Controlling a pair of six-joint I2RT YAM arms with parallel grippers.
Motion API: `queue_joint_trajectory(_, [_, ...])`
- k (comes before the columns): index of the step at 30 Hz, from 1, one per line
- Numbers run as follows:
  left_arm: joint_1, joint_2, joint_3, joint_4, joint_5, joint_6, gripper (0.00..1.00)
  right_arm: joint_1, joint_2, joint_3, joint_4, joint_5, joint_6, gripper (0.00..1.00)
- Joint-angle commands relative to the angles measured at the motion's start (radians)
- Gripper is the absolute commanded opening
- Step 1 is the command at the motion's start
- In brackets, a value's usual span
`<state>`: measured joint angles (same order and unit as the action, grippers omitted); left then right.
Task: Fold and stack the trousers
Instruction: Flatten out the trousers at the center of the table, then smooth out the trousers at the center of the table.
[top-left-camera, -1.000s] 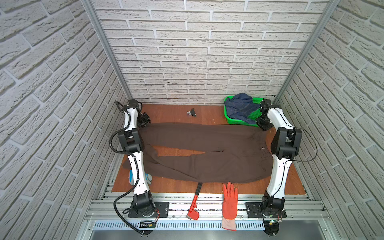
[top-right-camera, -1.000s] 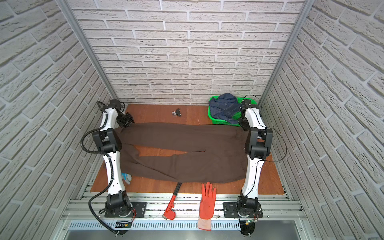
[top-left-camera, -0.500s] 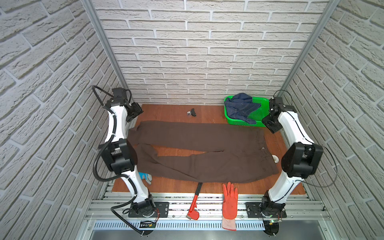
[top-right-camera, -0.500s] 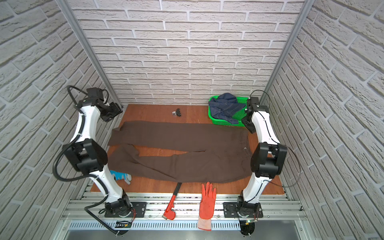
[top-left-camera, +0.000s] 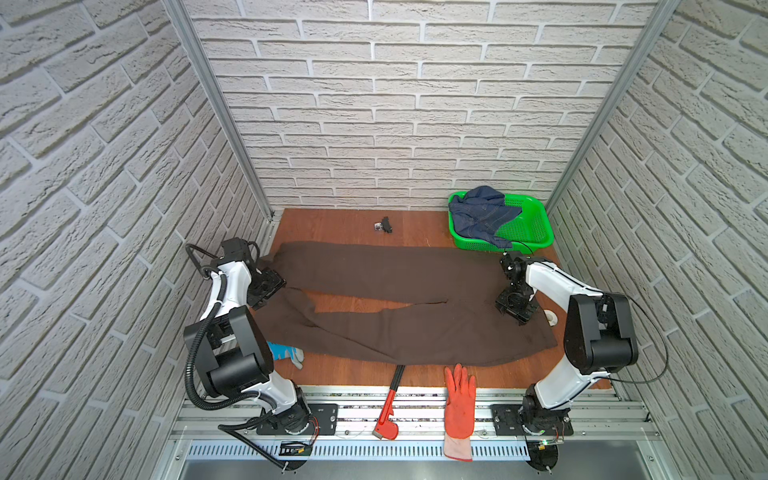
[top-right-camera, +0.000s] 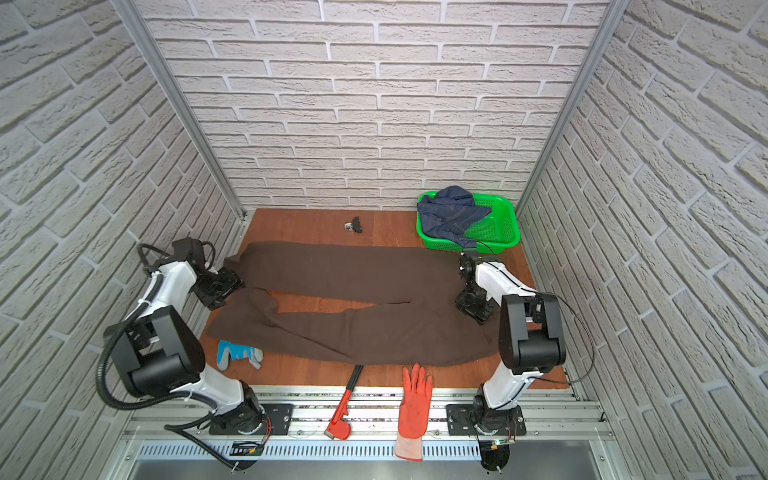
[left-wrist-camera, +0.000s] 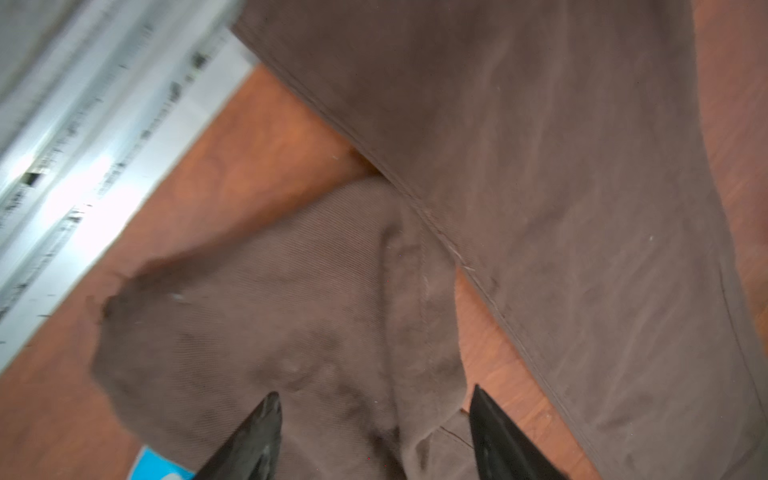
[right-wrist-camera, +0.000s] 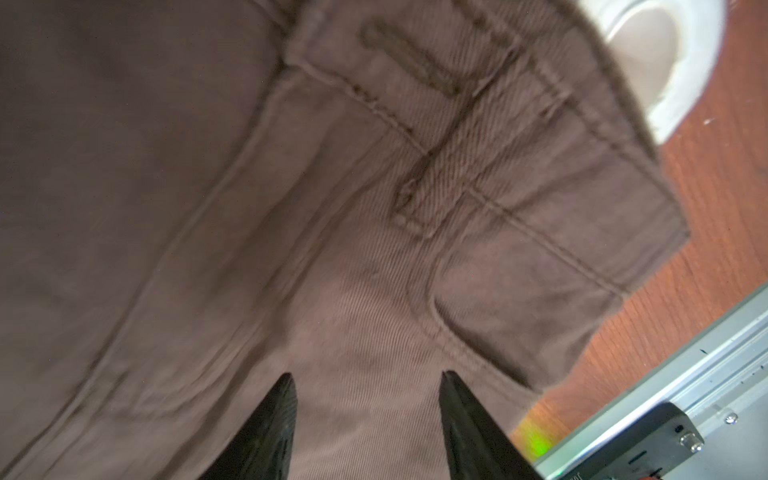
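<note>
One wooden table (top-left-camera: 332, 224), and almost its whole width is taken by the trousers (top-left-camera: 395, 316), lying flat with the waist on the right arm's side and the cuffs on the left! Left gripper (left-wrist-camera: 374, 392) hangs over the cuff ends, jaws spread wide, while the right gripper (right-wrist-camera: 365, 376) hangs over the waistband, jaws parted too. Green basket (top-left-camera: 536, 232) with a denim garment (top-left-camera: 482, 212) sits far right, and an orange glove (top-left-camera: 459, 399) lies at the near edge.

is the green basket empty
No, a blue denim garment lies in the basket.
</note>
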<state>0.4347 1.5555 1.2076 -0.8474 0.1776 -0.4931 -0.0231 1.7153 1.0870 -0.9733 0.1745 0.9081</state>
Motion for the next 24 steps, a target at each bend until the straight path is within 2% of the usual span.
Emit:
queue_joint_trajectory(1, [0.036, -0.037, -0.018, 0.01, 0.012, 0.04, 0.82, -0.032, 0.051, -0.02, 0.08, 0.037, 0.036, 0.57])
queue_joint_trajectory(6, [0.047, 0.009, -0.035, 0.01, 0.018, 0.056, 0.83, -0.093, 0.094, -0.037, 0.126, 0.075, 0.083, 0.57])
queue_joint_trajectory(13, [0.039, 0.109, -0.052, 0.057, 0.039, 0.036, 0.83, -0.152, 0.046, -0.041, 0.126, 0.116, 0.118, 0.57])
queue_joint_trajectory(19, [-0.039, 0.208, -0.018, 0.075, 0.015, 0.019, 0.83, -0.15, -0.031, -0.022, 0.09, 0.107, 0.108, 0.57])
queue_joint_trajectory(24, [-0.123, 0.278, 0.047, 0.098, 0.002, 0.004, 0.8, -0.074, -0.102, 0.012, 0.052, 0.084, 0.071, 0.57])
